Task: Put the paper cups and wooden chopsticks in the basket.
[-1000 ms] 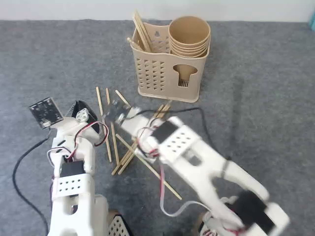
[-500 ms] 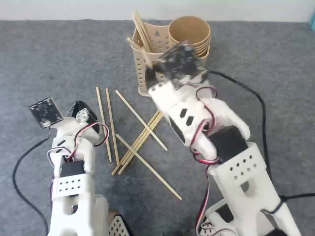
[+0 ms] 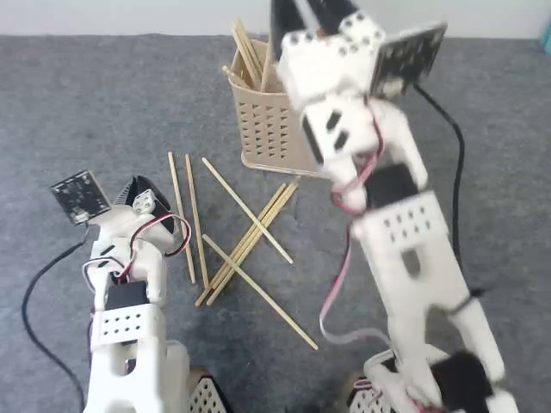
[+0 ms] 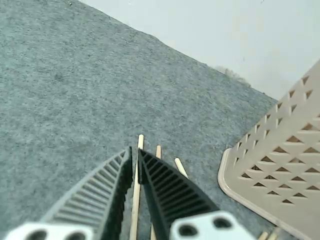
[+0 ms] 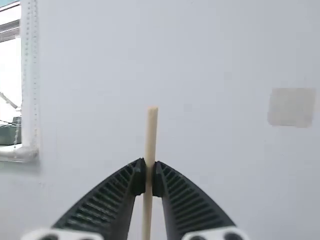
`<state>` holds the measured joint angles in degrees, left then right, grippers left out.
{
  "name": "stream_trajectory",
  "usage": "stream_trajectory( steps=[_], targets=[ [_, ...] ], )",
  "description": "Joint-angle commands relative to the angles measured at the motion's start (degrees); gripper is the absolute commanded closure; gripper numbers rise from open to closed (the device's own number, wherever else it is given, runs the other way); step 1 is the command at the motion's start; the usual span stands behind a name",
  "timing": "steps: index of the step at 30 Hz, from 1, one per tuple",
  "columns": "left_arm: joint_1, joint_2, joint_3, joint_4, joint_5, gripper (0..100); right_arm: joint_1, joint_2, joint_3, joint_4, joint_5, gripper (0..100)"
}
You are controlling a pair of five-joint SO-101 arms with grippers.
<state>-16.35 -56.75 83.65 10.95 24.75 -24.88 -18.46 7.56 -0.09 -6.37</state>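
1. My right jaws are closed tight on one chopstick. Its tip sticks out past them and points at the wall.
2. In the high view my right arm is up at the top middle of the frame, over the basket.
3. A bunch of sticks stands in the left part of the basket.
4. So I think this is the drop-in step. The chopstick is still held, but its lower end is already in the basket.
5. Next I should open my right jaws to let go of the chopstick.
6. My left jaws are closed, and I think they hold nothing. They sit left of centre, about halfway down the high view.
7. The loose chopsticks lie on the table in the middle of the frame, just beside my left jaws. There are many to go, so I think the job is far from done.
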Motion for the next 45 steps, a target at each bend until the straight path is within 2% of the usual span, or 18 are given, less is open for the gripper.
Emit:
stream_trajectory(
  steps=[1,5,11,16,19,24,31,36,40,45],
  targets=[
    [-0.18,-1.67,-1.89,-1.67,0.35,99,4.35,5.49,-8.35,-1.98,-5.8,98.6],
    [-0.18,-1.67,-1.89,-1.67,0.35,99,6.2,11.82,-13.54,-1.89,-7.82,98.6],
    [-0.18,-1.67,-1.89,-1.76,0.35,99,6.02,16.31,-13.98,1.54,-7.74,97.6],
    [-0.18,-1.67,-1.89,-1.76,0.26,99,5.14,16.04,-13.98,7.78,-7.91,84.7],
    [-0.09,-1.67,-1.8,-1.76,0.18,99,4.35,13.85,-14.07,12.09,-8.0,82.1],
    [-0.09,-1.67,-1.8,-1.76,0.09,99,3.38,4.97,-14.07,24.84,-11.69,82.1],
    [-0.09,-1.67,-1.8,-1.76,0.09,99,3.21,-8.04,-13.45,56.04,-18.55,82.1],
    [-0.09,-1.67,-1.71,-1.76,0.09,99,3.65,-14.2,-3.08,69.14,-25.49,82.2],
    [-0.09,-1.67,-1.71,-1.76,0.0,99,3.91,-19.47,11.34,67.21,-25.67,82.2],
    [-0.18,-1.67,-1.71,-1.76,0.0,99,7.25,-27.38,32.97,56.4,-25.58,82.4]
  ],
)
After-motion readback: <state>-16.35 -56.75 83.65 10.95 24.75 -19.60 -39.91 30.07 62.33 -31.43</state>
